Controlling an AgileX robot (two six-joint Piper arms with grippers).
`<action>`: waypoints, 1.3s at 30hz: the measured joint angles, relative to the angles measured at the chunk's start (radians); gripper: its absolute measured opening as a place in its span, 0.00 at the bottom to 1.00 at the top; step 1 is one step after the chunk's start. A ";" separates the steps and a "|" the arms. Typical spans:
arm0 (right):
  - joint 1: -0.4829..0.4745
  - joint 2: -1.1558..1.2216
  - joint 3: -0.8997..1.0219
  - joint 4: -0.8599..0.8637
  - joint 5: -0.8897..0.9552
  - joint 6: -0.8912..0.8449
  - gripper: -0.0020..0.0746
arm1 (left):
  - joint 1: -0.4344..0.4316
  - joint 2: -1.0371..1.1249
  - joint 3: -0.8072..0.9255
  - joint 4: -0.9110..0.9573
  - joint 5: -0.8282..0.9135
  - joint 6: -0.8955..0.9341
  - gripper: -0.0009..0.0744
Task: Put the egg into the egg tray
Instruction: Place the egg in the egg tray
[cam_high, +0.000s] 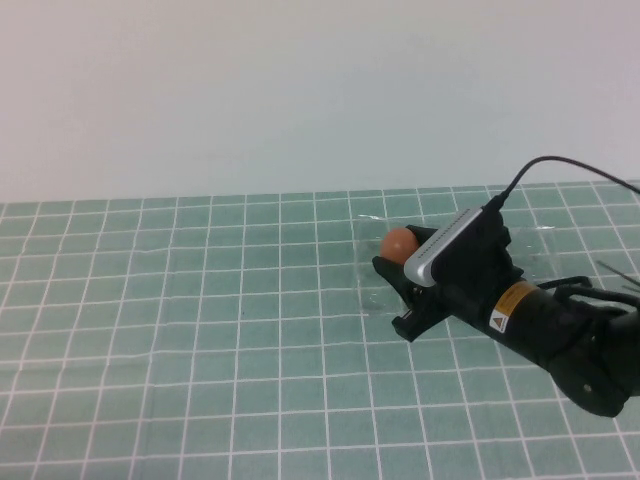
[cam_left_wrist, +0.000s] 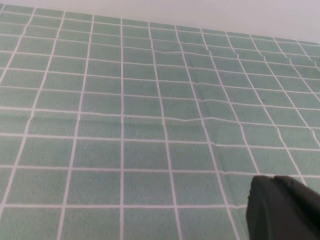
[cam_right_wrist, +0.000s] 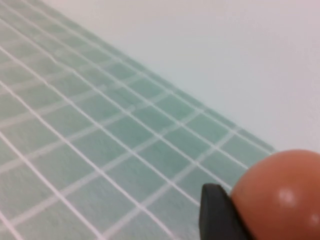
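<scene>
My right gripper (cam_high: 399, 251) is shut on the orange-brown egg (cam_high: 397, 241) and holds it above the near-left part of the clear egg tray (cam_high: 368, 222). The tray shows only as faint glints on the green grid mat at the back right. In the right wrist view the egg (cam_right_wrist: 280, 200) fills the lower corner with one black finger (cam_right_wrist: 216, 215) pressed against it. My left gripper (cam_left_wrist: 280, 210) is out of the high view. Its own wrist view shows it as a dark mass with the fingers together, empty, above bare mat.
The green grid mat (cam_high: 200, 320) covers the table and ends at a plain white wall at the back. The right arm's black body and cable (cam_high: 560, 330) reach in from the right edge.
</scene>
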 joint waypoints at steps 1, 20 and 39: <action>0.000 0.012 0.000 -0.005 -0.036 0.007 0.51 | 0.000 0.000 0.000 0.000 0.000 0.000 0.01; 0.000 0.083 -0.002 -0.107 -0.132 0.062 0.51 | 0.000 0.000 0.000 0.000 0.000 0.000 0.01; 0.000 0.171 -0.050 -0.107 -0.129 0.067 0.51 | 0.000 0.000 0.000 0.000 0.000 0.000 0.01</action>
